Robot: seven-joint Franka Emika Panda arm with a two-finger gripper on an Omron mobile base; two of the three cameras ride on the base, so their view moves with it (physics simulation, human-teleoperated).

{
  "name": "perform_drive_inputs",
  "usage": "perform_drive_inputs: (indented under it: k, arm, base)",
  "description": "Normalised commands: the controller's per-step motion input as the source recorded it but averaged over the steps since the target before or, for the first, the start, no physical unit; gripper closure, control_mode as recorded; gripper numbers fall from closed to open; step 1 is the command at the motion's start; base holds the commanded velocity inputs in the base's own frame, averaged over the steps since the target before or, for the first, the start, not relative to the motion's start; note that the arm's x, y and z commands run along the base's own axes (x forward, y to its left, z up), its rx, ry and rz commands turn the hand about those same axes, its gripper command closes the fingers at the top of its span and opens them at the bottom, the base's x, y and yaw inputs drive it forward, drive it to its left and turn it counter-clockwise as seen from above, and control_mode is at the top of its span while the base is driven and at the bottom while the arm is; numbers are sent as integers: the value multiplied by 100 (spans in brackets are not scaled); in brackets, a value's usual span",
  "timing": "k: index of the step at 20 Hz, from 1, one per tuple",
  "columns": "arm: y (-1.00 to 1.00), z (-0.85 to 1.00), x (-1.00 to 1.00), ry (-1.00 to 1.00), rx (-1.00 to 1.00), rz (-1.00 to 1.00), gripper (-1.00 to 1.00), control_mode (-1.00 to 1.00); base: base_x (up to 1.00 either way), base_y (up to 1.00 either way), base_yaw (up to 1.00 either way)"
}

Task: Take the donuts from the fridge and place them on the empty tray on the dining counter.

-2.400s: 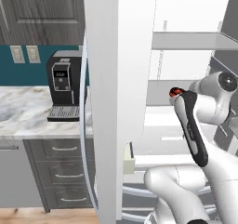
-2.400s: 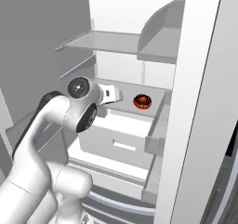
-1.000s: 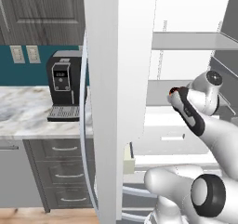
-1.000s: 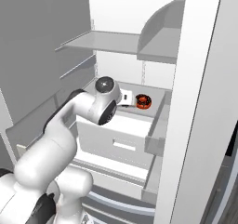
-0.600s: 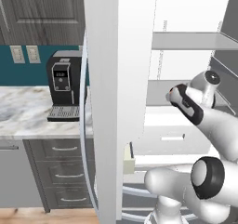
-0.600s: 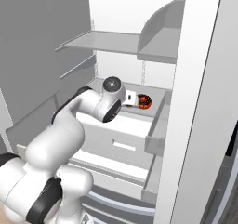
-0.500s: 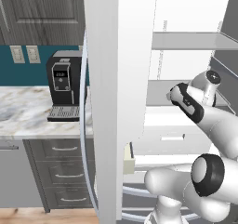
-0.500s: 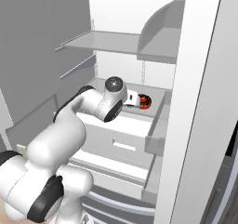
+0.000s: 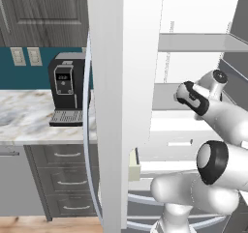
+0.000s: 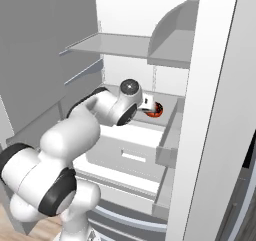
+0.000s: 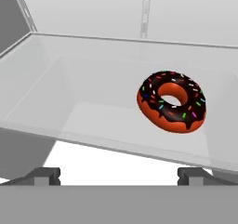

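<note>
The gripper (image 11: pixel 118 174) is spread wide, holding nothing, just in front of the donut (image 11: pixel 171 102), which lies flat on a white shelf (image 11: pixel 88 121) inside the fridge (image 10: pixel 215 110).

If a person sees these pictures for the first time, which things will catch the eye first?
First comes the donut with dark sprinkled icing, lying alone on a white shelf inside the open fridge. Next is the white robot arm reaching in toward it, its gripper open just short of the shelf.
</note>
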Motion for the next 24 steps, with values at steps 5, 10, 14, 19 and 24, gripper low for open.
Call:
perform_drive_inputs:
  k: [5,10,14,19,24]
  arm:
    - [-28,-21,53,7,0,6,-100,-100]
    - [-27,-22,47,6,0,5,-100,-100]
    - [-5,-26,52,4,0,4,-100,-100]
    - [-1,-35,54,1,0,3,-100,-100]
    - [-7,-36,51,0,0,2,-100,-100]
  base:
    - [0,0,0]
    - [0,0,0]
    - [0,0,0]
    - [0,0,0]
    - [0,0,0]
